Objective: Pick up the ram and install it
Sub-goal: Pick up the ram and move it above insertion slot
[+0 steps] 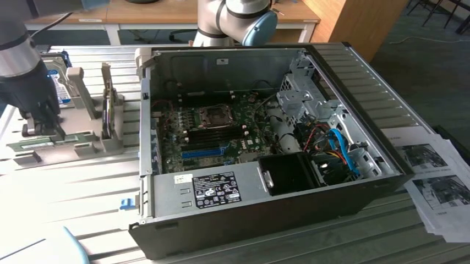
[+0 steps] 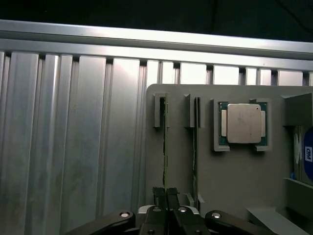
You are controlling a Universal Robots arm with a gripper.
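The ram [image 2: 165, 142] is a thin green stick standing on edge in a slot of the grey holder [image 2: 234, 186]. My gripper [image 2: 166, 195] is over its near end, and its dark fingers are shut on the stick's top edge. In the exterior view the gripper [image 1: 45, 131] reaches down onto the holder [image 1: 96, 144] at the exterior view's left, where the green ram [image 1: 28, 144] shows beside it. A second thin stick [image 2: 196, 142] stands in the neighbouring slot. The open computer case [image 1: 257, 187] with its motherboard [image 1: 213, 132] lies in the middle of the table.
A silver processor [image 2: 243, 123] sits in a pocket of the holder, and a hard drive with a blue label [image 2: 307, 154] stands at its edge. The motherboard carries a long blue slot [image 1: 202, 152]. Printed sheets [image 1: 441, 181] lie at the exterior view's right. The table is ribbed metal.
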